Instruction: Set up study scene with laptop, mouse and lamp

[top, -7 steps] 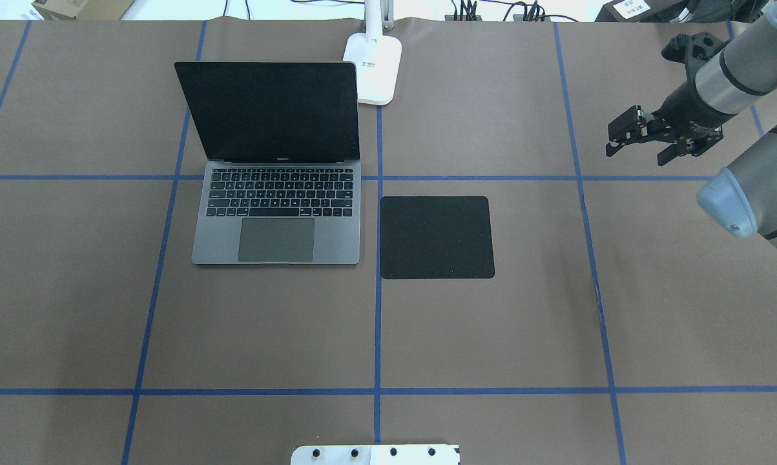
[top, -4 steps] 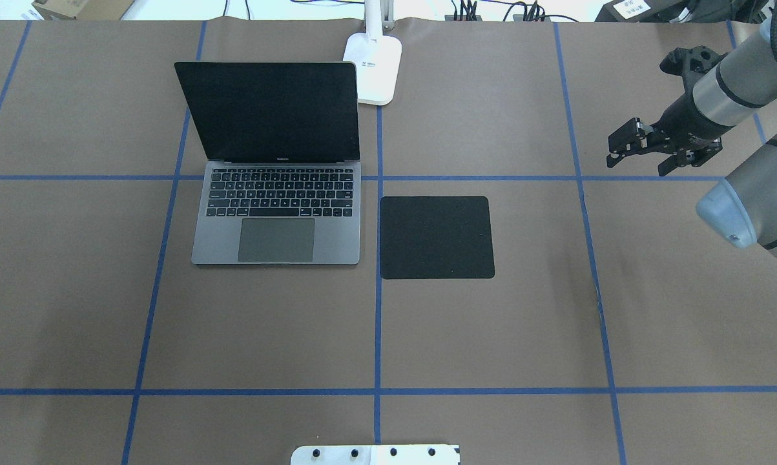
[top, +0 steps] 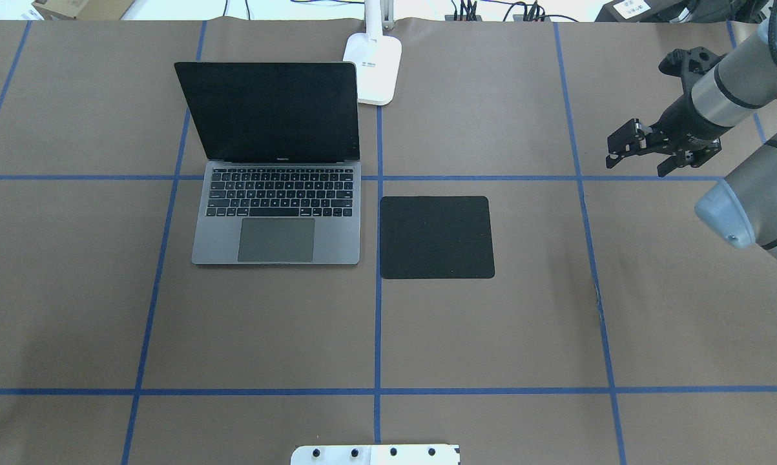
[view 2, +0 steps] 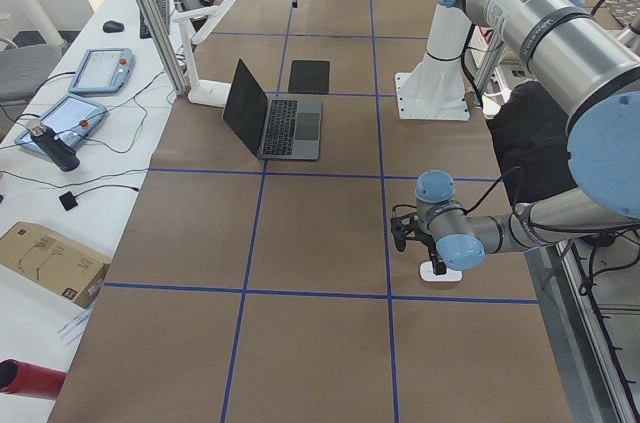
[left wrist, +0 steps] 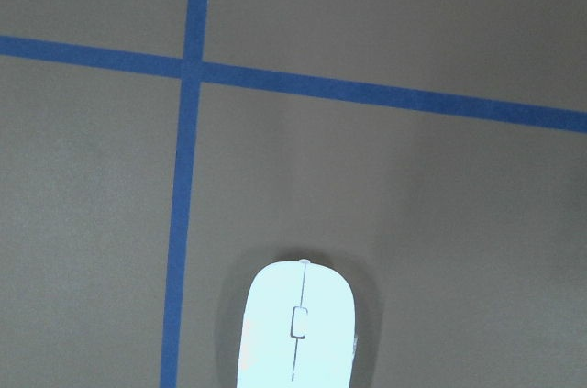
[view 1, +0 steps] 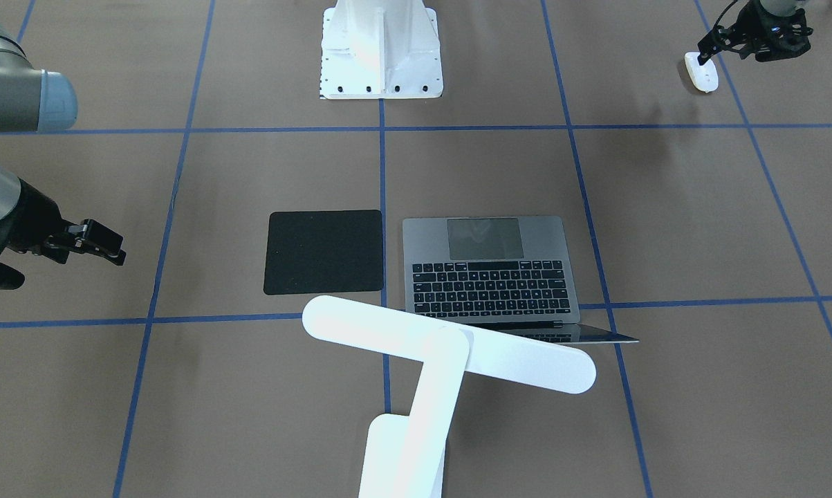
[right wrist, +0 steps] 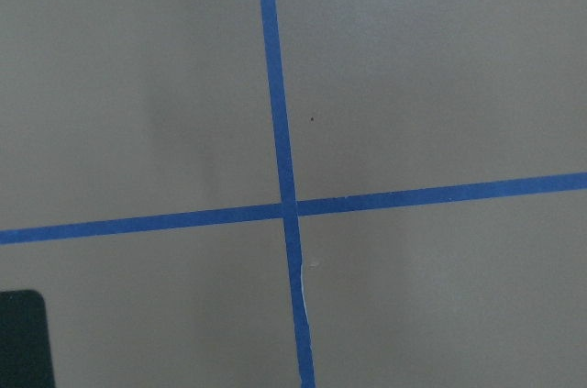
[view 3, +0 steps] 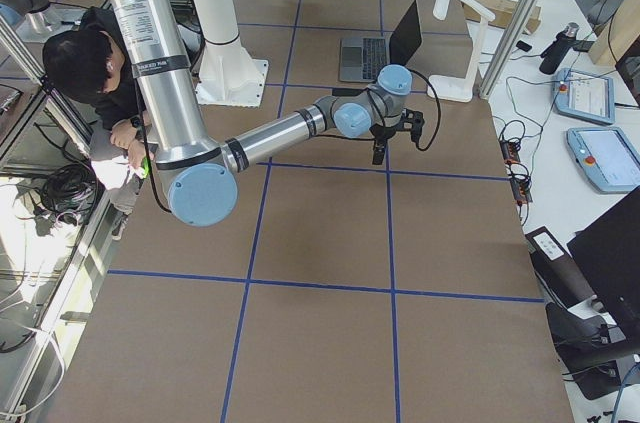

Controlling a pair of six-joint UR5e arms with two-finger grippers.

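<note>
Your open right claw (top: 637, 161) has shifted slightly; your left claw (view 1: 707, 50), also open, may skid the slick mouse (view 1: 702, 72) if it closes off-centre.

We observe a brown paper-covered table (top: 491, 323) divided into rectangles by blue tape lines (top: 377, 336). A black square mat (top: 436, 237) lies flat near the table centre, its left edge just beside one tape line. Off the table we note a flat cardboard box (view 2: 52, 258), a blue-grey tablet-style pendant with a red button (view 2: 103, 68) and a person in dark clothing (view 3: 95, 73).

right pincer (top: 640, 158) shifted slightly toward the robot, its forearm (top: 724, 93) swung steeper
</note>
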